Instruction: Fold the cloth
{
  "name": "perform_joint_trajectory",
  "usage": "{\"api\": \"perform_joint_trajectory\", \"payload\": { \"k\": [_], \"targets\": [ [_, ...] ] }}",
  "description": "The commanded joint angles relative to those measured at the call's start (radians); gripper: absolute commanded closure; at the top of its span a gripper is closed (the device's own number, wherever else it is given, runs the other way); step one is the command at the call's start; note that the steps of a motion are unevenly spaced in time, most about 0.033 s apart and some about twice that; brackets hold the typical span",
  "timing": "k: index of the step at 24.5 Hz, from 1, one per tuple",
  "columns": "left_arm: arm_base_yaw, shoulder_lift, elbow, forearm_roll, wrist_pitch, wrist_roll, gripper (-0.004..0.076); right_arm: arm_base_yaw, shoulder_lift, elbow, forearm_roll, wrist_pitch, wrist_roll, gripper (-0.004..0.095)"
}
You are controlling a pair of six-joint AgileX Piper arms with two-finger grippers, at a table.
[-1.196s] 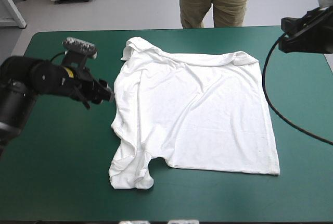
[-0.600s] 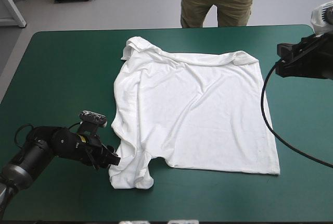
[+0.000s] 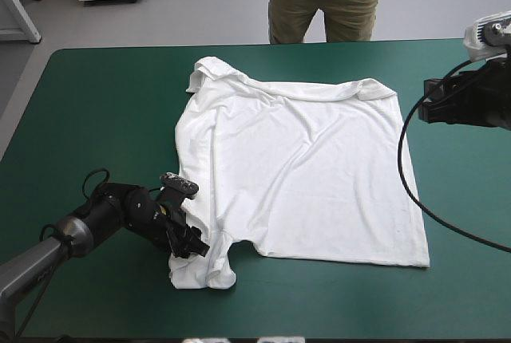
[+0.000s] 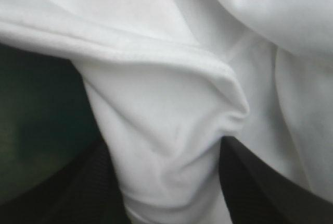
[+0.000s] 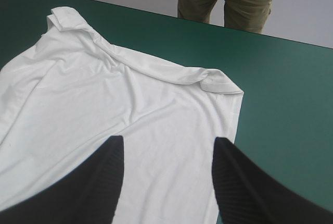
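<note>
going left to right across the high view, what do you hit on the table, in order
left arm → T-shirt → right arm

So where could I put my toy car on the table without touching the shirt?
The widest bare teal-green cover lies between the T-shirt and the table's left edge, toward the far corner. There's also a strip along the near edge. It's crowded at the near-left sleeve, where the left jaws stand open around it.
</note>
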Motion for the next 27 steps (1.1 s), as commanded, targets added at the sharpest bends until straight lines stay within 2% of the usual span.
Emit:
{"api": "perform_joint_trajectory", "payload": {
  "k": [1,3,5,7,10,16,20,27],
  "targets": [
    [-0.01,0.078,0.018,-0.034,-0.106,-0.01,0.0507,-0.008,-0.009,-0.018,0.01,-0.086,-0.013,0.0422],
    [-0.01,0.078,0.018,-0.032,-0.159,-0.017,0.0726,-0.008,-0.009,-0.018,0.012,-0.089,-0.013,0.0422],
    [-0.008,0.078,0.012,-0.021,-0.212,-0.025,0.0733,-0.008,-0.009,-0.018,0.012,-0.095,-0.015,0.0422],
    [0.029,0.078,-0.004,0.041,-0.212,-0.089,0.0733,-0.008,-0.009,-0.018,0.024,-0.096,-0.017,0.0422],
    [0.16,0.078,-0.037,0.19,-0.154,-0.193,0.0733,-0.008,-0.009,-0.018,0.04,-0.096,-0.03,0.0422],
    [0.409,0.078,-0.093,0.239,-0.067,-0.187,0.0733,-0.008,-0.007,-0.018,0.076,-0.096,-0.045,0.0422],
    [0.592,0.078,-0.143,0.283,-0.056,-0.194,0.0733,-0.008,-0.007,-0.018,0.105,-0.108,-0.061,0.0422],
    [0.824,0.078,-0.298,0.433,-0.069,-0.321,0.0733,-0.008,-0.003,-0.018,0.128,-0.139,-0.075,0.0422]
  ]
}}
